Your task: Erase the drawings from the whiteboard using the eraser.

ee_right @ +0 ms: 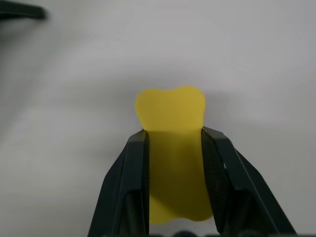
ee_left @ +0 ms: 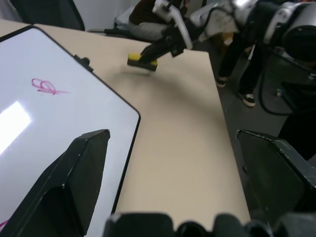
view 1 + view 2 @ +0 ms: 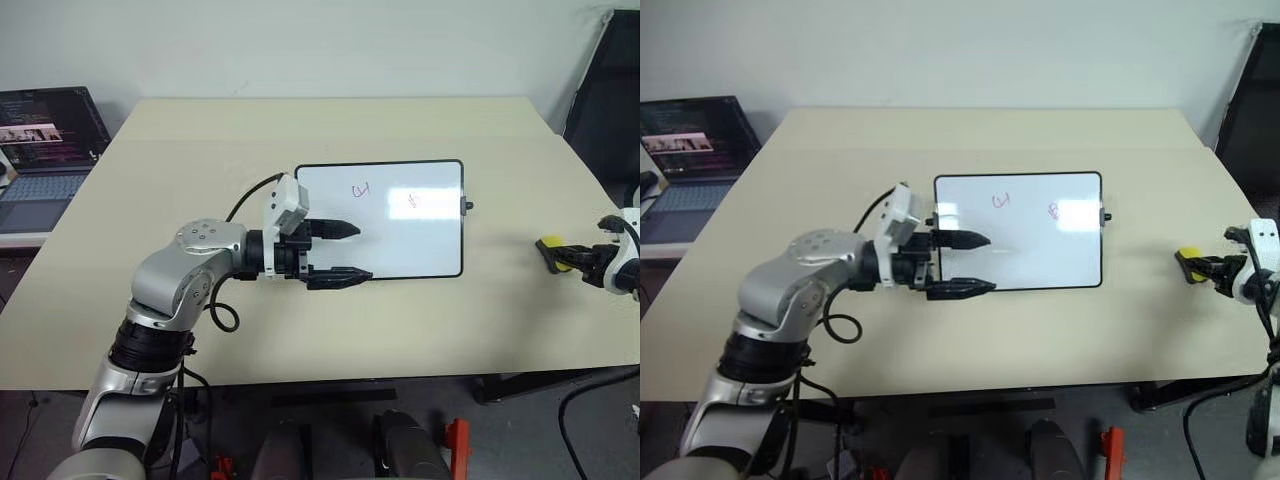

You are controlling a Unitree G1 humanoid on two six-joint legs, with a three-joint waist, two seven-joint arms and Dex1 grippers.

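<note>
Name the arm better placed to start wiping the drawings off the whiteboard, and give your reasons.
Right. The right gripper is clamped on the yellow eraser, out to the right of the whiteboard. The left gripper hangs open and empty at the board's near left edge. The drawings remain unwiped.

Glossy white whiteboard point(image 3: 400, 225) (glare patch), matt beige table point(image 3: 300, 130), soft yellow foam-like eraser point(image 1: 173, 148), black plastic fingers point(image 1: 133, 187).
</note>
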